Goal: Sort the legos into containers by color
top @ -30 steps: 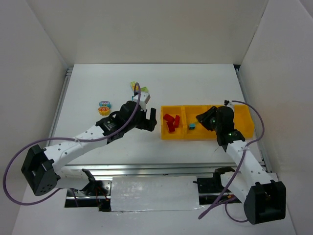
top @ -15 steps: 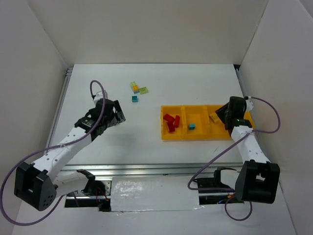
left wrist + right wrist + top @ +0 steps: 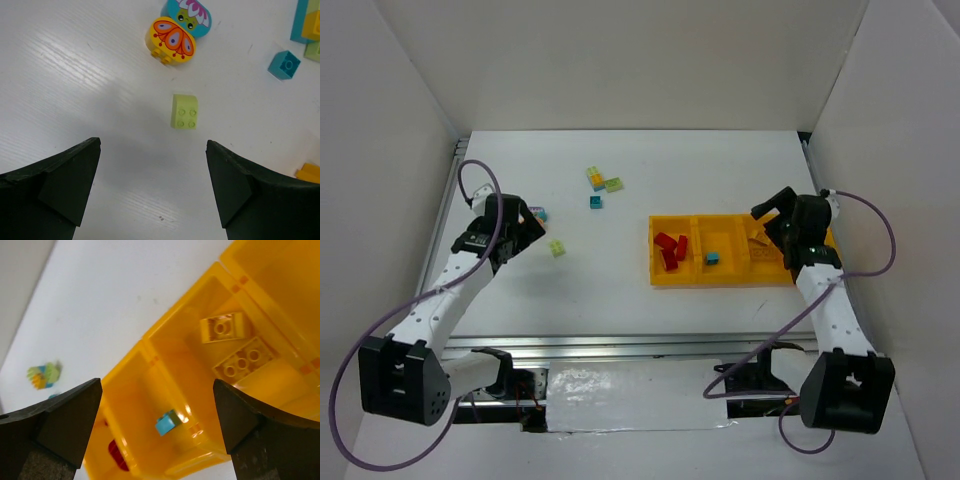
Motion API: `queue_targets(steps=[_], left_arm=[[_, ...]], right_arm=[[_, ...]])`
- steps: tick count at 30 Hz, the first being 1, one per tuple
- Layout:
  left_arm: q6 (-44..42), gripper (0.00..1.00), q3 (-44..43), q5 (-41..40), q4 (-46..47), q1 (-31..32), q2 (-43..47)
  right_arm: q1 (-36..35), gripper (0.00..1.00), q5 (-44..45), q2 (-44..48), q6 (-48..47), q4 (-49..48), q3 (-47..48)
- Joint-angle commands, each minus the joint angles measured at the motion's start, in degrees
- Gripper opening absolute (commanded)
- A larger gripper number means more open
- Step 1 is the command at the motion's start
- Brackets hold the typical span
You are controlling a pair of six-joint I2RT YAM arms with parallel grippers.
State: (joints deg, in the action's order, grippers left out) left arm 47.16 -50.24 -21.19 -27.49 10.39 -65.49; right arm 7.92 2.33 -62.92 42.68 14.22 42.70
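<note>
We see the left tool [image 3: 152, 150] spread wide w/ nothing in it, low over the bench [image 3: 620, 300] at the left. A pale green brick [image 3: 184, 111] lies just right of it, apart from the fingers. By the tool's far side sit an orange butterfly piece [image 3: 171, 40] & a teal flower piece [image 3: 189, 12], touching. Farther right: a teal brick [image 3: 595, 202], then a mixed clump [image 3: 603, 180] beyond it. Our right tool [image 3: 156, 390] is released too, empty, above the tray [image 3: 720, 283] towards its right end. Tray, left to right: red bricks [image 3: 669, 250] in compartment 1, a blue brick [image 3: 167, 423] in no. 2, two orange bricks [image 3: 222, 327] in no. 3.
</note>
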Motion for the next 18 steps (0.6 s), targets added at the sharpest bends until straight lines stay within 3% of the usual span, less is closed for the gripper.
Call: queue_targets(steps=[1, 8, 13, 18], left_arm=[[1.4, 1.00, -2.5, 1.7, 0.9, -2.3, -2.9], [-0.9, 1.00, -5.9, 5.2, 4.6, -6.5, -11.8], [-3.9, 1.00, -11.2, 4.8, 5.6, -7.2, -23.3], [-10.8, 1.00, -14.6, 8.8, 9.9, -8.2, -31.1]], right_arm=[[-0.2, 1.00, -6.0, 7.3, -1.4, -0.3, -1.0], [-3.3, 1.00, -18.0, 18.3, -5.9, 0.9, -3.1], [-4.5, 0.99, -28.0, 18.4, -7.1, 0.0, -3.8], [-5.4, 1.00, -30.0, 17.5, -7.7, -1.6, -5.2]])
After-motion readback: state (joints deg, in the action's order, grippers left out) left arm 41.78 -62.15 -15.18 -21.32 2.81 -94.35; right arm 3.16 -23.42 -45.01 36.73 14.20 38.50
